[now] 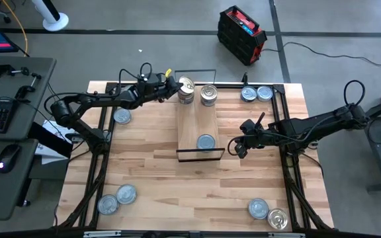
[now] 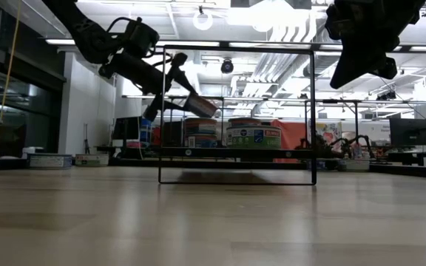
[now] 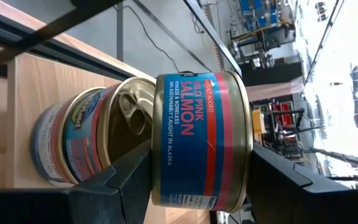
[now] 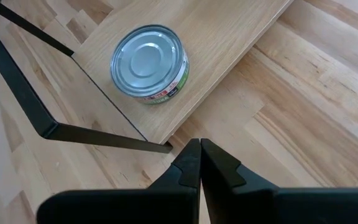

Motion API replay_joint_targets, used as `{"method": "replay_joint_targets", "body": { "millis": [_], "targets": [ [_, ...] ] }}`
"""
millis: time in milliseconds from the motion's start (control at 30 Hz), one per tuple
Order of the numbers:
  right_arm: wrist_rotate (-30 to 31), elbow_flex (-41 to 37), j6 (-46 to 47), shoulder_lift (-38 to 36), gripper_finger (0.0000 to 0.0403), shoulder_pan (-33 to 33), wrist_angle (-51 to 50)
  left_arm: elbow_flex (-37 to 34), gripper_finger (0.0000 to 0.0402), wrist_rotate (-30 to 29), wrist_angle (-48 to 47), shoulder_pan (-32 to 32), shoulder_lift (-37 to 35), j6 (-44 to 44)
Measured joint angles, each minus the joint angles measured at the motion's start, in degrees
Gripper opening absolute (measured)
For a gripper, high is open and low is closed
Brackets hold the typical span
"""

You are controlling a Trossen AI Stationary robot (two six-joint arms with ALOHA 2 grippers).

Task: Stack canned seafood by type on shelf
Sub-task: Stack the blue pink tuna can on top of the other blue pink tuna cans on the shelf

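My left gripper [image 1: 175,88] is part open around a blue-and-red salmon tin [image 3: 201,140] and holds it just over a short stack of like tins [image 1: 186,97] with a gold ring-pull lid [image 3: 126,118] at the far left of the shelf [image 1: 200,122]. A second stack [image 1: 208,94] stands beside it. One pale-topped tin [image 4: 149,62] rests flat at the shelf's near end. My right gripper [image 4: 199,155] is shut and hovers over the tabletop off the shelf's near right corner [image 1: 238,147]. My left gripper pinches the salmon tin between its two fingers [image 3: 129,177], one on each flat end near the rim [image 3: 157,168]. It comes roughly level from the table's left. The tin [image 2: 200,106] is lifted clear and slightly tilted over the stack's top tin.
Loose tins lie on the tabletop: one at the left [image 1: 122,116], two near left [image 1: 118,198], two far right [image 1: 256,94], two near right [image 1: 268,213]. Black wire frames [image 4: 30,99] rise at the shelf's two short ends. The shelf's middle is bare.
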Motion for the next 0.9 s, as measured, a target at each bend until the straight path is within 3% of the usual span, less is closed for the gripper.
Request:
{"method": "replay_joint_targets", "body": {
  "millis": [400,567,700,900],
  "targets": [
    [1.89,0.0,-0.39,0.0,0.0,-0.04,4.33,0.0,0.0209,0.37,0.58,-0.02,0.0,0.0],
    [6.33,0.0,-13.65,0.0,0.0,-1.6,19.51,0.0,0.0209,0.37,0.51,-0.02,0.0,0.18],
    [2.11,0.2,-23.0,1.67,0.0,-9.01,34.32,0.0,0.0209,0.47,0.26,-0.22,0.01,0.7],
    [-12.94,2.71,-26.02,12.58,0.0,-22.58,42.89,0.0,0.0209,0.59,0.27,-1.31,0.02,2.19]
  ]
}}
